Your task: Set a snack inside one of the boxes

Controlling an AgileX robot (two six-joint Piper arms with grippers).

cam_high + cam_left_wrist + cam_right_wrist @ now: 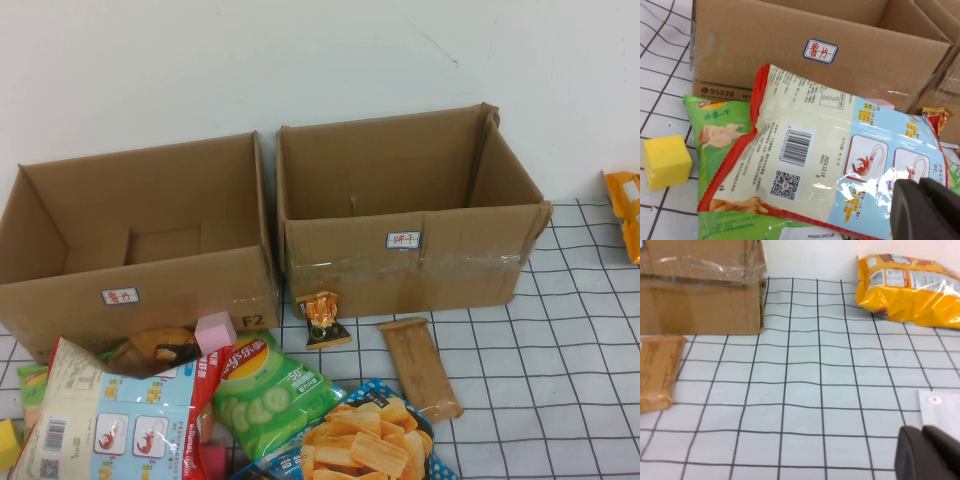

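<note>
Left gripper (927, 210) over shrimp-chip bag (840, 150), right gripper (930, 452) over table (805, 390), both jaws shut.

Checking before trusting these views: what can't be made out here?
- Left gripper: only a dark tip by the shrimp-cracker bag, cut by the left wrist view's edge.
- Right gripper: likewise in the right wrist view.
- Yellow bag: cut by the high view's edge.
</note>
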